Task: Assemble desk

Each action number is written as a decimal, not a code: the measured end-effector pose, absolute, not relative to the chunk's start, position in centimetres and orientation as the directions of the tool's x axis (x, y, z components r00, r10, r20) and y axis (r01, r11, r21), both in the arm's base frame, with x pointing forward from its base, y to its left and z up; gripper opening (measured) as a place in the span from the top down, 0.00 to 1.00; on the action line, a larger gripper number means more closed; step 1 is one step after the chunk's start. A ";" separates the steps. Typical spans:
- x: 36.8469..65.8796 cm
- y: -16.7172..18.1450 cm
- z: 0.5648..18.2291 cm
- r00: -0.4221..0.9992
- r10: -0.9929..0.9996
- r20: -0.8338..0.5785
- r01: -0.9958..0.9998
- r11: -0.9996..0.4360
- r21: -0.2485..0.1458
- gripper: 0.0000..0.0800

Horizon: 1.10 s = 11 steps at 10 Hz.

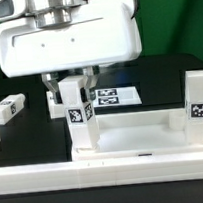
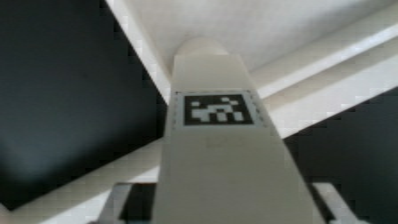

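The desk slab [image 1: 138,138] lies flat at the front, white and rimmed. One square white leg [image 1: 81,116] with a tag stands upright on the slab's corner at the exterior view's left. My gripper [image 1: 75,87] comes down from above, and its fingers [image 1: 55,90] sit against both sides of the leg's top. In the wrist view the same leg [image 2: 221,120] fills the middle, between the fingers [image 2: 128,203] of my gripper [image 2: 228,205]. A second leg [image 1: 198,105] stands upright on the slab's corner at the exterior view's right. A third leg [image 1: 6,109] lies loose on the black table.
The marker board [image 1: 120,95] lies flat behind the slab. A long white border rail [image 1: 106,171] runs along the front edge, against the slab. The fourth leg is partly in view at the exterior view's left edge.
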State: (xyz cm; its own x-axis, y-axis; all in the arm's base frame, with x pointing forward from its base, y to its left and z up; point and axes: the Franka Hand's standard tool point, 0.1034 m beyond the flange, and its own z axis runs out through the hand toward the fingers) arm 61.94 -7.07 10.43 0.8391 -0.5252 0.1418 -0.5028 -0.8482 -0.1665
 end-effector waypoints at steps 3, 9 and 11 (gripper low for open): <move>61.7 -7.1 10.4 0.632 -0.771 0.079 -0.747 -0.633 -0.204 0.64; 61.7 -6.9 10.3 0.174 -0.984 -0.036 -0.961 -0.162 -0.223 0.63; 61.7 -6.9 10.3 0.178 -0.983 -0.036 -0.961 -0.166 -0.222 0.63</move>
State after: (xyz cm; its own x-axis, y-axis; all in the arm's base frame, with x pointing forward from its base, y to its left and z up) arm 61.67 -6.90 10.28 0.1783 -0.9833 -0.0364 -0.9608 -0.1660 -0.2223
